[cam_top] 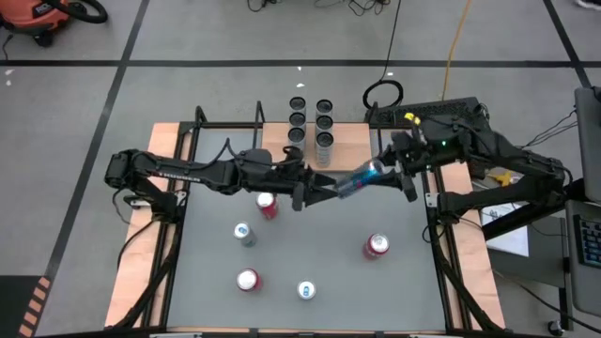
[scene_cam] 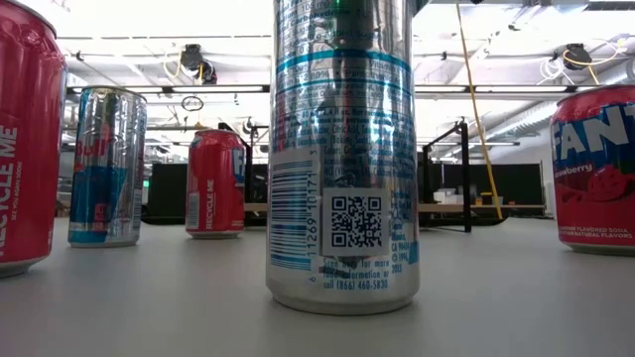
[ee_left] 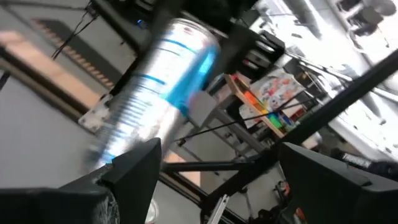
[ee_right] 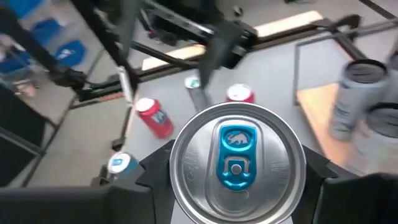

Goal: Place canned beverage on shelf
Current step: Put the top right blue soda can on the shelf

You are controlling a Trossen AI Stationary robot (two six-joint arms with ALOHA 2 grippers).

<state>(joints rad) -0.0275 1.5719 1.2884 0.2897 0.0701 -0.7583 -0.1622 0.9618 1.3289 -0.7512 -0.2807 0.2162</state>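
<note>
A: Silver-blue can (cam_top: pixel 360 178) — where?
B: Midair over the table's far half, tilted, between both arms. Right gripper (cam_top: pixel 402 176) clamps its top end; lid (ee_right: pixel 235 163) sits between the fingers.
A: Left gripper (cam_top: pixel 310 191)?
B: Jaws spread wide around the can's base, no contact visible.
A: Shelf (cam_top: pixel 324 138)?
B: At the far edge, six cans standing on it

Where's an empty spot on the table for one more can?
Bare table lies between the silver can and the right red can, and along the left edge beside the front red can. It is crowded at the back, where both arms meet over a held can.
</note>
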